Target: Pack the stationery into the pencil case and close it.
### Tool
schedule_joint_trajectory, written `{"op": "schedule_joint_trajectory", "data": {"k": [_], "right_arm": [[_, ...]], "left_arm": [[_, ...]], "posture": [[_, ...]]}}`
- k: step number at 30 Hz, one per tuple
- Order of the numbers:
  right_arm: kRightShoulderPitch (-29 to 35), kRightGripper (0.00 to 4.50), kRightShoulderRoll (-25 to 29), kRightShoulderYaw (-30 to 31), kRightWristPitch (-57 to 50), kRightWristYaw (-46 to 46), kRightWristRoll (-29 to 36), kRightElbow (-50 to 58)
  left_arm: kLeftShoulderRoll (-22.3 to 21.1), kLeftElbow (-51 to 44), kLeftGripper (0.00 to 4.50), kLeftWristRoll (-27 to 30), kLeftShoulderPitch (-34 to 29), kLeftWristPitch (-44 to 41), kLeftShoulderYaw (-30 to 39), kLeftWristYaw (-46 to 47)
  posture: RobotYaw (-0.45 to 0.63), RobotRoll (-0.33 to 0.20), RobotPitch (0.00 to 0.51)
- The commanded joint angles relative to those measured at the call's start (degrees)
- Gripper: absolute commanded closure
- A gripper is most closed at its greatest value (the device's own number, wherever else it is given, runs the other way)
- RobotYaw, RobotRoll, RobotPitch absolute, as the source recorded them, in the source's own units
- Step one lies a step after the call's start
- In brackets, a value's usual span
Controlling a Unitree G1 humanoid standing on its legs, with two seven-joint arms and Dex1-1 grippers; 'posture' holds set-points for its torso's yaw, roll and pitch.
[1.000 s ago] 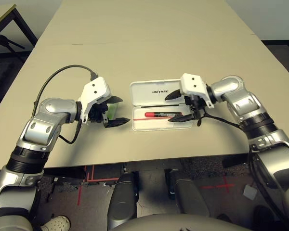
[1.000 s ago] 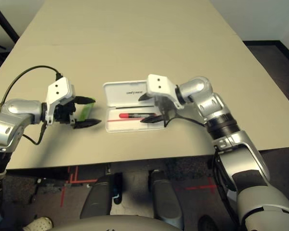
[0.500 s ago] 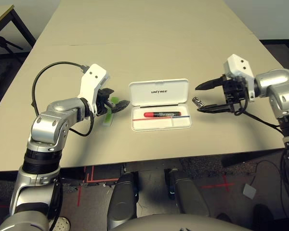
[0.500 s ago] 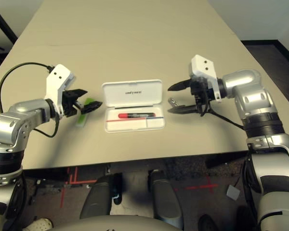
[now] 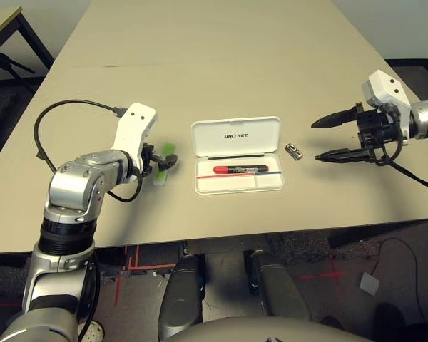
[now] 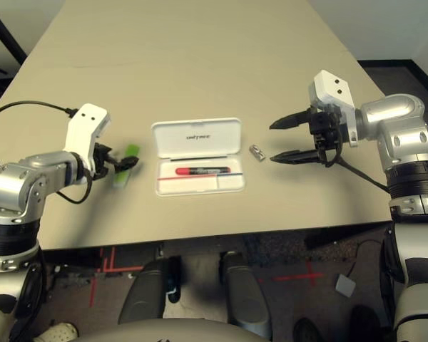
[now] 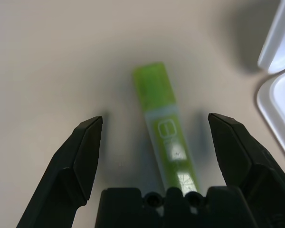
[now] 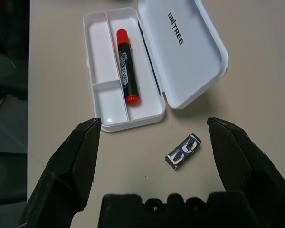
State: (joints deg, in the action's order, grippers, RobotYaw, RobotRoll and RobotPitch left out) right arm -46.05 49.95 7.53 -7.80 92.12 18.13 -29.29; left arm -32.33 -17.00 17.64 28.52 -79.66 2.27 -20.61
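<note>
My left hand [image 7: 154, 142], fingers apart, straddles the green stick [image 5: 161, 165], its long axis running 12-to-6 between them, at 9 o'clock of the pencil case [image 5: 237, 154] (marker already inside).

A long beige table [image 5: 221, 64] fills the room's middle (a seam crosses it). Below lies dark floor [image 5: 321, 274] with red tape marks [image 5: 128, 263]. Another table's black leg [image 5: 28, 35] stands nearby.

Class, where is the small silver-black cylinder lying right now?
In the left eye view, the silver-black cylinder lies on the table, just right of the open pencil case and apart from it, between the case and the open right tool.
</note>
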Motion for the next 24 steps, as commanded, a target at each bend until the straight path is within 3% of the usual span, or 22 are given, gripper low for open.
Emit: {"op": "schedule_joint_trajectory", "data": {"k": [1,11,14,21,22,24], "right_arm": [[-0.75,0.05,1.99,1.69,0.05,0.38,2.65,-0.12],[-0.76,0.05,2.64,2.73,0.84,0.38,3.84,-0.02],[-0.74,0.00,2.55,2.67,0.93,0.38,3.89,0.00],[-0.42,0.00,1.73,2.05,0.89,0.38,3.63,0.24],[-0.36,0.00,1.67,2.02,0.97,0.38,3.56,0.19],[-0.31,0.00,1.58,1.96,1.13,0.38,3.44,0.06]], "left_arm": [[0.30,0.98,0.00,0.31,0.38,-3.43,0.57,0.49],[0.78,0.99,0.00,1.23,0.16,-6.61,-0.95,-0.10],[1.12,1.88,0.61,0.88,0.05,-6.01,-1.24,0.15],[2.05,4.17,3.23,0.28,0.28,-3.85,-1.90,0.53],[1.86,4.41,3.43,0.29,0.26,-3.32,-2.01,0.35],[1.33,4.65,3.42,0.40,0.20,-2.36,-2.37,-0.14]], "posture": [[0.02,0.000,0.168],[0.01,0.000,0.176],[0.01,0.000,0.177],[0.00,0.000,0.178],[0.00,0.000,0.178],[0.00,0.000,0.177]]}}
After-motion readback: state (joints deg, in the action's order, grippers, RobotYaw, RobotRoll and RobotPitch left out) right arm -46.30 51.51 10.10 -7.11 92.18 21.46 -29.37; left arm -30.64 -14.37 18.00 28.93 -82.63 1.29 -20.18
